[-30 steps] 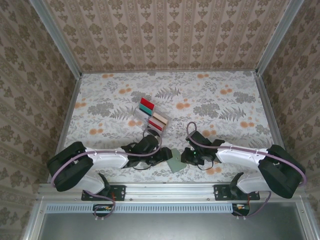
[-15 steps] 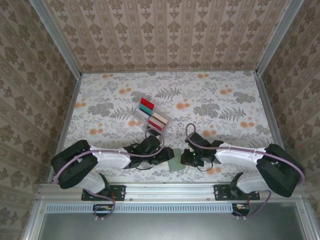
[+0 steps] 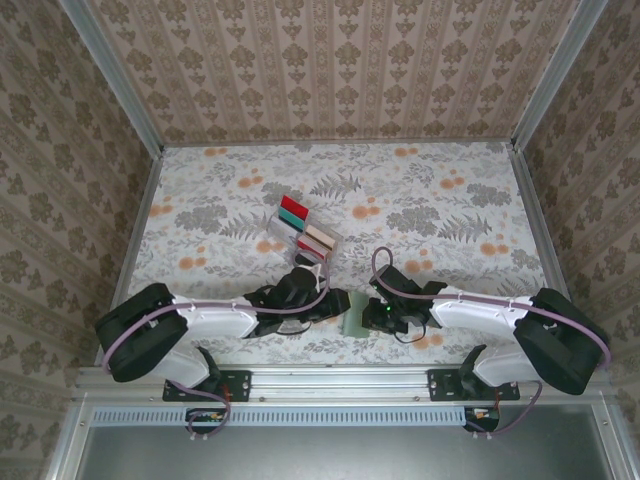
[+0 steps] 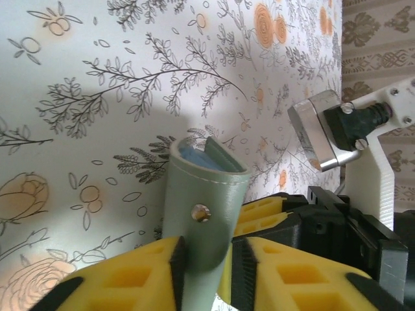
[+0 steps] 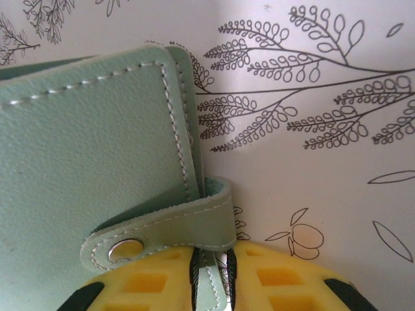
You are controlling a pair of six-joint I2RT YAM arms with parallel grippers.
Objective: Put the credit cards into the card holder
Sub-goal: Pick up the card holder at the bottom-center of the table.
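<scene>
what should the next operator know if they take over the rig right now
Left gripper: part open at the card holder, not clamped on it.
Right gripper: shut on the holder's edge, by the snap strap.
Credit cards: standing in the clear rack farther back on the table; none gripped.
Done: the right arm has hold of the holder at the near edge.
Left: open the holder, fetch the cards from the rack, slot them in. Something bluish shows inside the fold; cannot tell if it is a card.
</scene>
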